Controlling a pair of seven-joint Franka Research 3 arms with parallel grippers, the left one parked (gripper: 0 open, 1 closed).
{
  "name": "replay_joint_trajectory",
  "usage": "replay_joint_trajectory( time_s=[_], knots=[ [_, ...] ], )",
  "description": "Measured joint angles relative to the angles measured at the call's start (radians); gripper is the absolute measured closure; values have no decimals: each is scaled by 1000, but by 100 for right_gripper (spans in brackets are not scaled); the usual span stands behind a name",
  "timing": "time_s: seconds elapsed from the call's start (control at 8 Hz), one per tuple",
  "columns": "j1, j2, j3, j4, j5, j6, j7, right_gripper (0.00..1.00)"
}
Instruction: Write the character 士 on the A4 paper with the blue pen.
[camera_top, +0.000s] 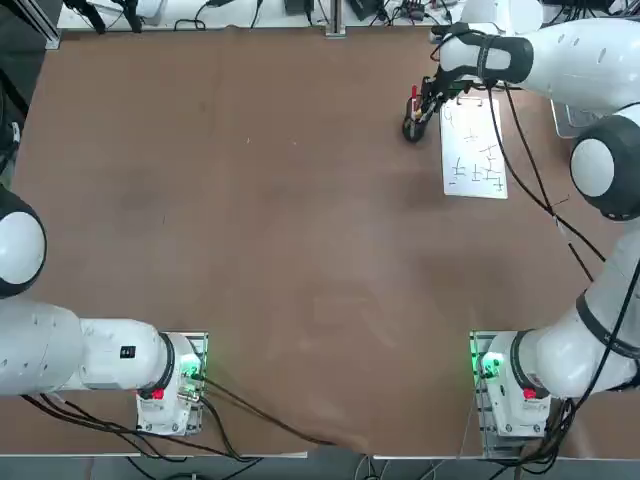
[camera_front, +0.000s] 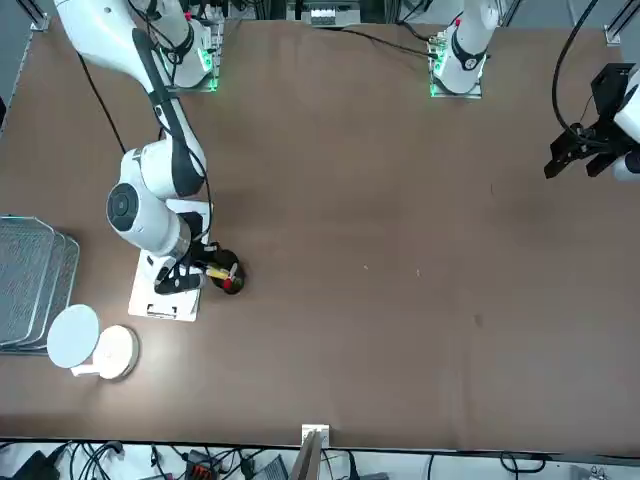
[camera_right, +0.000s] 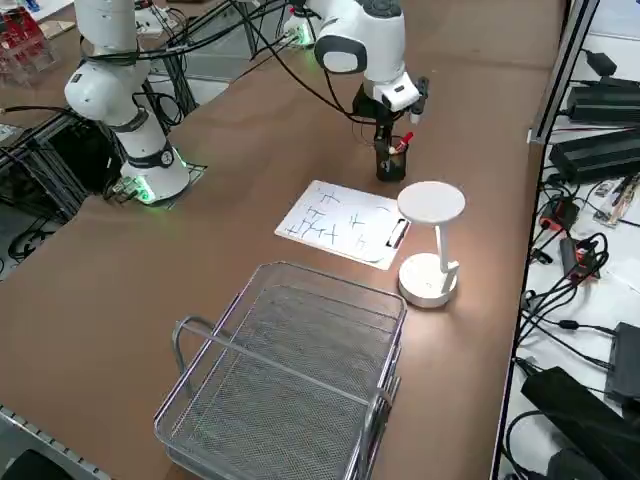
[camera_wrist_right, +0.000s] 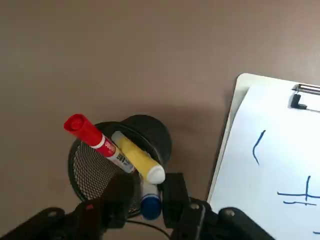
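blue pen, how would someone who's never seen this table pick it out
Find the white paper with the clip; beside it stands a black mesh cup holding three pens. The blue pen is the blue-capped one between the right pincer's fingers, next to the red and yellow ones.

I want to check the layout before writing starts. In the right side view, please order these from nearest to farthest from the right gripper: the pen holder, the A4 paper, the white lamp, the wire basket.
1. pen holder, directly under the right gripper
2. A4 paper, toward the camera
3. white lamp, beside the paper's clip end
4. wire basket, closest to the camera
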Motion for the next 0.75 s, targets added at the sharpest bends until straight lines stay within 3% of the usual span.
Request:
replay_joint_trajectory(
  time_s=[0.75],
  knots=[
    [0,-2,-2,9,0,-5,-3,78]
  ],
)
